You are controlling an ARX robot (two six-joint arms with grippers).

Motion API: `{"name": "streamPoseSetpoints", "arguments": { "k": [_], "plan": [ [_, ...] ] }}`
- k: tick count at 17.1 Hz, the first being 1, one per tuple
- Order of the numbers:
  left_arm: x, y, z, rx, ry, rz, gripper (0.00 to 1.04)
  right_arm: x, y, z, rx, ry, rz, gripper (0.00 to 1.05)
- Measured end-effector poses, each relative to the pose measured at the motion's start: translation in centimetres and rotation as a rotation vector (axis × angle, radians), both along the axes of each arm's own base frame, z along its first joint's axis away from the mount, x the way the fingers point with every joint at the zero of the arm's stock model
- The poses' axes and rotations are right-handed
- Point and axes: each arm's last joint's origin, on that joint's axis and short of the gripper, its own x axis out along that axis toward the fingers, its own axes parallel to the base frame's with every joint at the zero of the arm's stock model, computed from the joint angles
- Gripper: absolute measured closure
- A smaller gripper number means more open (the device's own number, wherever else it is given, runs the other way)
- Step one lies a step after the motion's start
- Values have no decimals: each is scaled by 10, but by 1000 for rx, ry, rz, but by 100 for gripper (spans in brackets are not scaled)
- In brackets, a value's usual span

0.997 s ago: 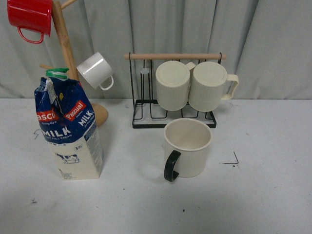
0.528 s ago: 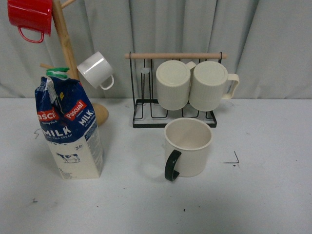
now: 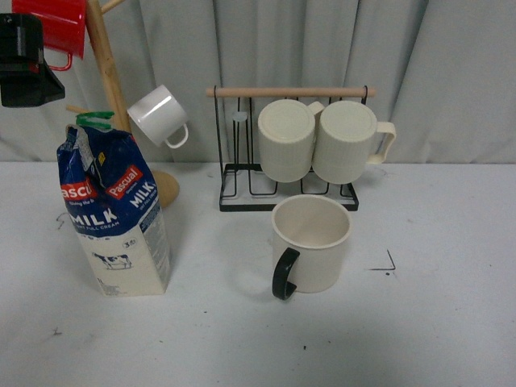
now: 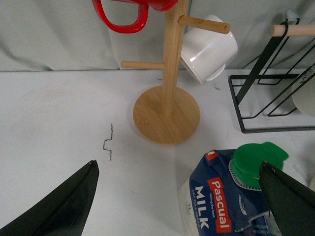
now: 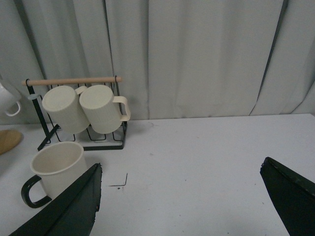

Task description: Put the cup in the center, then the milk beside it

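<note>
The cup (image 3: 310,242), wide and cream-white with a black handle toward me, stands on the white table in front of the wire rack; it also shows in the right wrist view (image 5: 56,167). The milk (image 3: 113,211), a blue and cream carton with a green cap (image 4: 257,160), stands upright at the left. My left gripper (image 4: 178,166) hovers above the carton, open, one finger (image 4: 290,196) over the cap side, touching nothing. A black part of my left arm (image 3: 24,64) shows at the top left. My right gripper (image 5: 182,164) is open over bare table, right of the cup.
A wooden mug tree (image 3: 109,76) behind the milk carries a red mug (image 3: 50,28) and a small white mug (image 3: 157,117). A black wire rack (image 3: 286,197) with two ribbed cream mugs (image 3: 322,139) stands behind the cup. A corner mark (image 3: 385,264) lies right of the cup. A grey curtain closes the back.
A black part of my left arm has come into the front view at the top left, in front of the red mug. Cup and milk have not moved.
</note>
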Motion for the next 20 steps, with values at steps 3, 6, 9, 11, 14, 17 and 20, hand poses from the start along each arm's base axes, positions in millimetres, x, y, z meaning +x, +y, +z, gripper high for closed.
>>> {"name": "streamPoseSetpoints", "arguments": {
  "k": [3,6,9,11,14,17,20],
  "plan": [
    [18,5,-7,29,12,16,7,0,0,0,0,0,0,6],
    [20,1,-18,20,64,-18,7,0,0,0,0,0,0,6],
    [23,-12,-23,16,90,-40,7,0,0,0,0,0,0,6],
    [26,-14,-29,11,104,-43,7,0,0,0,0,0,0,6],
    [27,-11,-30,15,101,-35,7,0,0,0,0,0,0,6],
    [28,5,-32,11,106,-20,7,0,0,0,0,0,0,6],
    [27,19,-33,-9,116,-29,7,0,0,0,0,0,0,6]
  ]
}}
